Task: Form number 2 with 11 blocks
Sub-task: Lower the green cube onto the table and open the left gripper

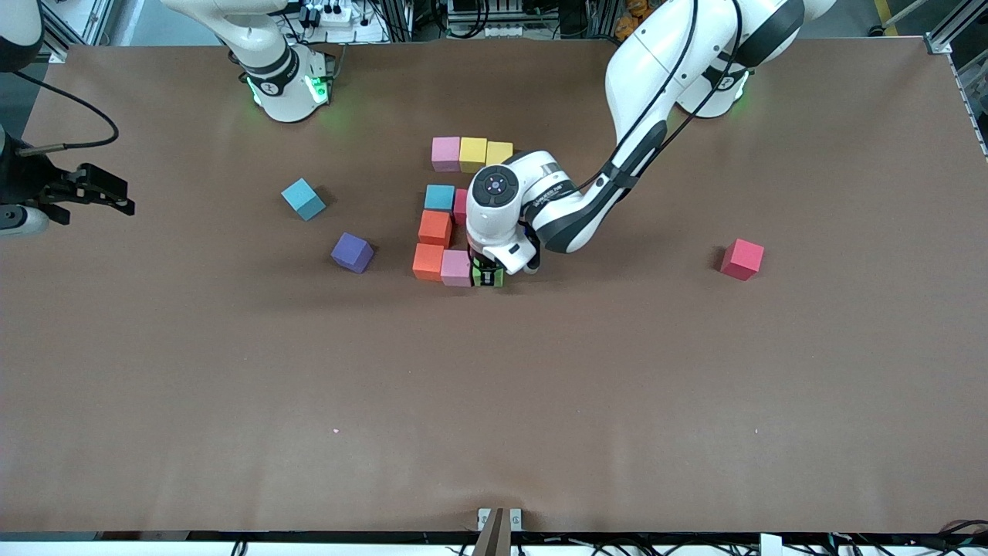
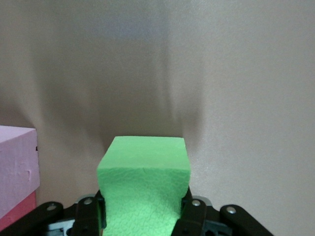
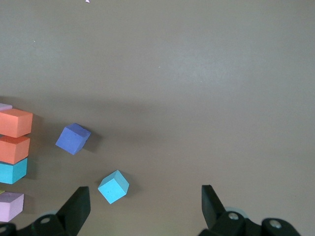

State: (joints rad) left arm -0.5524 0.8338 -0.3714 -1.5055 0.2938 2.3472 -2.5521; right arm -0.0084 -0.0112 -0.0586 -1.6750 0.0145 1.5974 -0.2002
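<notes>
I had the left gripper down at the number 2, its fingers clamped on the green block, just beside the pink block in the row nearest the front camera; the right gripper waited, fingers spread, over bare counter.

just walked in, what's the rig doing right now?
It is building a 2 out of coloured blocks. The left gripper is shut on a green block, down at the row nearest the front camera, beside a pink block and an orange block. A purple block, a cyan block and a red block lie loose on the table. The right gripper waits open at its arm's end of the table.
</notes>
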